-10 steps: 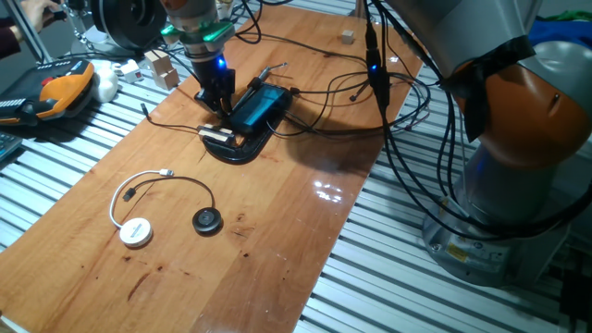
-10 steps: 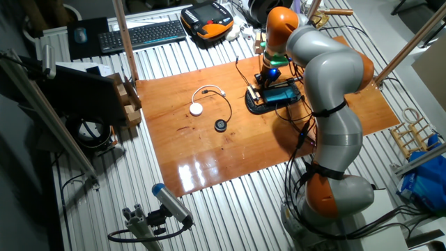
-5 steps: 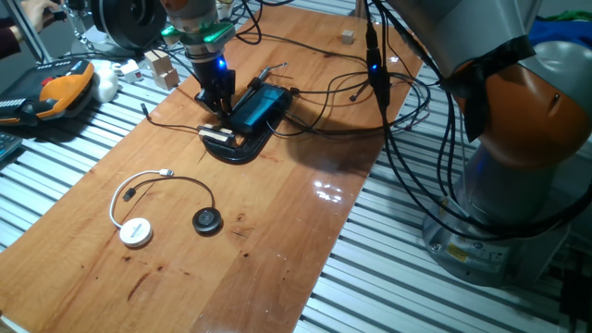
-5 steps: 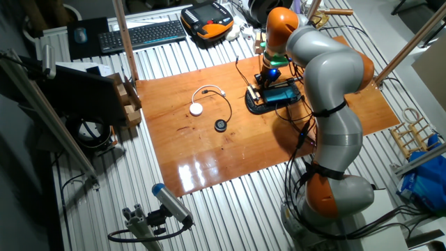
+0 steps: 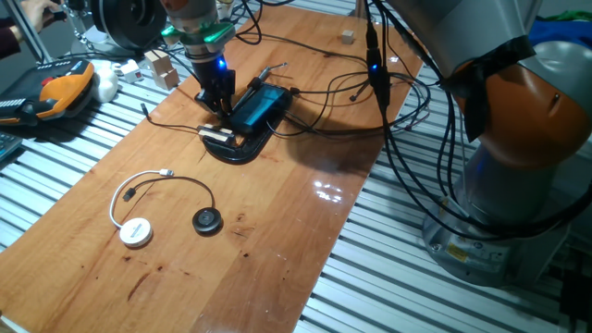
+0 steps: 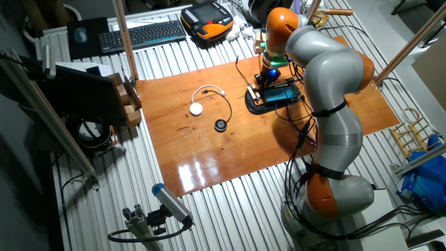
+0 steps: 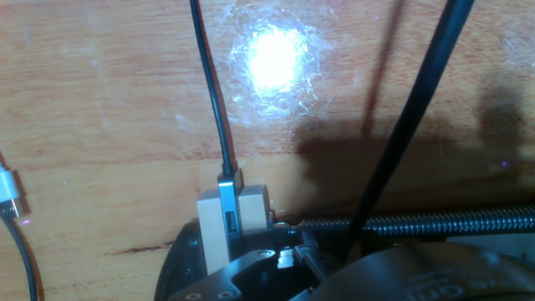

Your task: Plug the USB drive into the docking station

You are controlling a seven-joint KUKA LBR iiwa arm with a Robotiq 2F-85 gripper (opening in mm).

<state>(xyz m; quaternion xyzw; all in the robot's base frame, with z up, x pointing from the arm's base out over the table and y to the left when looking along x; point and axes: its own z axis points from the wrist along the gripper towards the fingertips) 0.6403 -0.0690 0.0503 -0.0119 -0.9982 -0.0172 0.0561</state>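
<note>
- Black two-finger gripper [image 5: 215,100] is right down at the near edge of the flat bright-blue docking station [image 5: 258,104]; can't tell if it's pinching anything.
- No USB drive visible anywhere I can see.
- Dock sits just past the fingertips in a black curved clamp [image 5: 237,145]. Looks rigid, but the ports are probably fragile, so push straight.
- Thin black cables [image 5: 333,100] trail beyond.

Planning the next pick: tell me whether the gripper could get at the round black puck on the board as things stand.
Probably yes. The round black puck lies in the open on the wooden board, with only the white puck beside it. The gripper is down at the docking station, so it would have to lift away.
</note>
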